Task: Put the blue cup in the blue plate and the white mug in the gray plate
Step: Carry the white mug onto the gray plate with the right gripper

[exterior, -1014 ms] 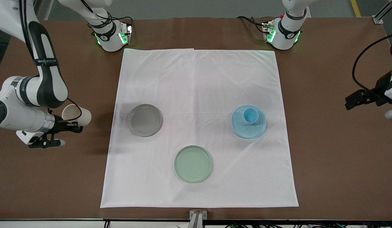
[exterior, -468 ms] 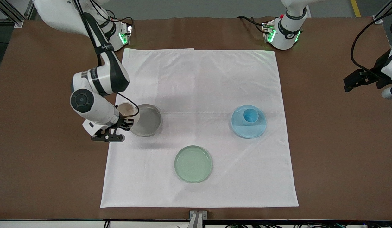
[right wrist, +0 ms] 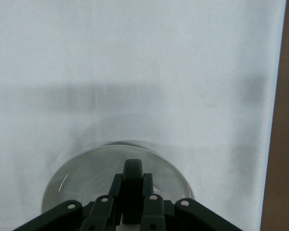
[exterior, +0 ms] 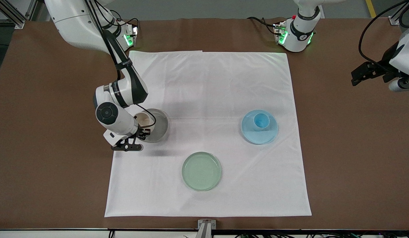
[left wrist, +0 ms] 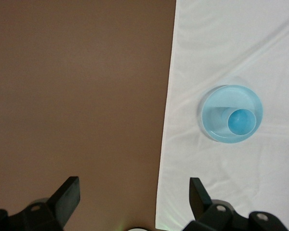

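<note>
The white mug (exterior: 144,119) hangs in my right gripper (exterior: 142,131), which is shut on it. The mug is just above the gray plate (exterior: 161,125), over the plate's edge toward the right arm's end of the table. The gray plate also shows under the fingers in the right wrist view (right wrist: 74,175). The blue cup (exterior: 261,120) stands upright in the blue plate (exterior: 259,135); both also show in the left wrist view, cup (left wrist: 242,122) in plate (left wrist: 216,114). My left gripper (exterior: 358,76) is open and empty over bare table, and waits (left wrist: 133,186).
A pale green plate (exterior: 202,171) lies on the white cloth (exterior: 207,82), nearer to the front camera than the other two plates. Brown table (exterior: 350,148) surrounds the cloth. The arm bases stand along the table's back edge.
My right arm carried the white mug from over the brown table onto the cloth and over the gray plate. My left gripper drifted up toward its base's end.
</note>
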### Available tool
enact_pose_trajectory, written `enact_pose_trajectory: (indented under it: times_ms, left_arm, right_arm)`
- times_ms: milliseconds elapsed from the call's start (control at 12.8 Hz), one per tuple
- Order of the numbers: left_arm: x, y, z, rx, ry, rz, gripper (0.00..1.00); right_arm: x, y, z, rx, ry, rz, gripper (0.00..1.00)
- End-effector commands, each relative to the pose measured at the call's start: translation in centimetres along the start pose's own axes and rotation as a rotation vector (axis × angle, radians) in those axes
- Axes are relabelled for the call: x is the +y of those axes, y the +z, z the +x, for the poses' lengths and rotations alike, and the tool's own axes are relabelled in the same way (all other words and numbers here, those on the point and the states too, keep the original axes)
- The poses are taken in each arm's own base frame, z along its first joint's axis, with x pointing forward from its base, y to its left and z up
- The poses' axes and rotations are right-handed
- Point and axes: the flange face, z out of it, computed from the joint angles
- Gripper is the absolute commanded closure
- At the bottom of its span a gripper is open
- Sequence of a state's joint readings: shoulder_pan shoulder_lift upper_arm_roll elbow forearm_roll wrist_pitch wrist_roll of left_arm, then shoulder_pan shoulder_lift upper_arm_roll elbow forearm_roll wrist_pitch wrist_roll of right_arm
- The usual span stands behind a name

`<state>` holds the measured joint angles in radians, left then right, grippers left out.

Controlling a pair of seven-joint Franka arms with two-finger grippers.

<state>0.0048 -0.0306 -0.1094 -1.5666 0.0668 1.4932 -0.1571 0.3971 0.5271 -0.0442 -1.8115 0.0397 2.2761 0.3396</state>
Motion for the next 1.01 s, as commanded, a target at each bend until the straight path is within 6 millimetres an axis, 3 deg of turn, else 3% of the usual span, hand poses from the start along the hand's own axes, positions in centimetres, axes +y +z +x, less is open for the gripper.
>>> enact_pose_trajectory:
  times_ms: [0,936]
  left_arm:
    - [-0.4,-0.2,-0.8,0.017,0.006,-0.018,0.00]
    - [1.7,-0.7,-2.3,-0.022,0.016,-0.070,0.00]
  right_arm:
    - [-0.8,0.6,-0.5,-0.003,0.010,0.002,0.98]
    - [-1.7,1.5,-0.5,-0.001,-0.003,0.002,0.97]
